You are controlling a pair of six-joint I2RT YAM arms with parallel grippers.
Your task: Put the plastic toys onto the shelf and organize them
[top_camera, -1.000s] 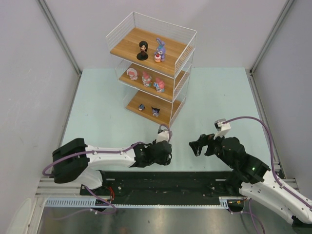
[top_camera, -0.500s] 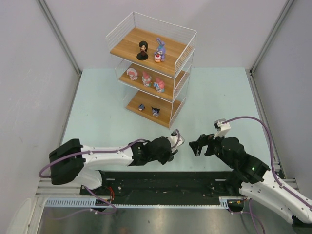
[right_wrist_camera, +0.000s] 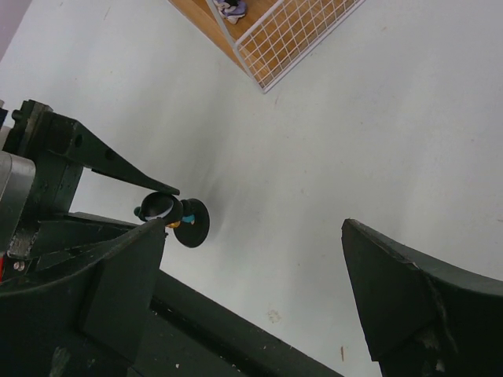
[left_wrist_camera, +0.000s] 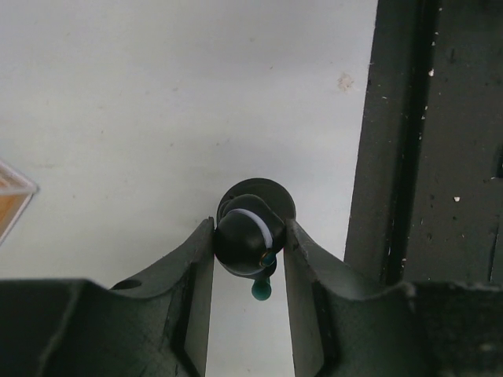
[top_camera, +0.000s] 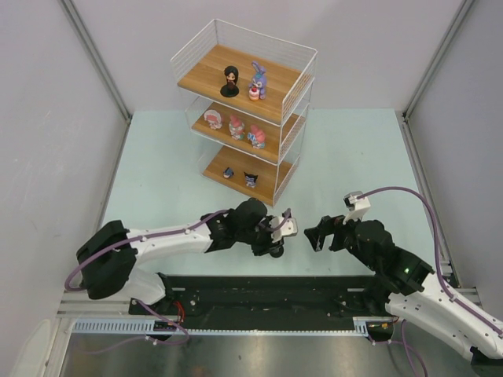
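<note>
Item: dark-haired figurine (left_wrist_camera: 245, 242) on a round black base (left_wrist_camera: 256, 198), one of the plastic toys. Location: at the near edge of the desk (top_camera: 173, 181), just beside the black rail (left_wrist_camera: 424, 157), well apart from the shelf (top_camera: 203, 76). Held by: left claw (left_wrist_camera: 248, 229), its pads (left_wrist_camera: 196, 259) clamped on either side of the rounded head. Whether the base rests on the desk or hangs just off it cannot be told from these views. Handling, as judged: very light, stiff moulded plastic, glossy and rounded where gripped, so likely to swivel or slip out under a hard pinch. A small teal part (left_wrist_camera: 262, 290) projecting by the head looks thin and breakable. Preferred hold: across the head or trunk, leaving the base free, since the flat disc is what it will stand on. Right claw (top_camera: 317, 236): fingers wide apart, holding nothing, near the left claw. Stock on the shelf: a dark-haired figure (top_camera: 229, 81) and a purple-blue bunny (top_camera: 257, 81) on the top board, three pink-and-white figures (top_camera: 236, 126) on the middle board, two small figures (top_camera: 251, 179) on the bottom board.
</note>
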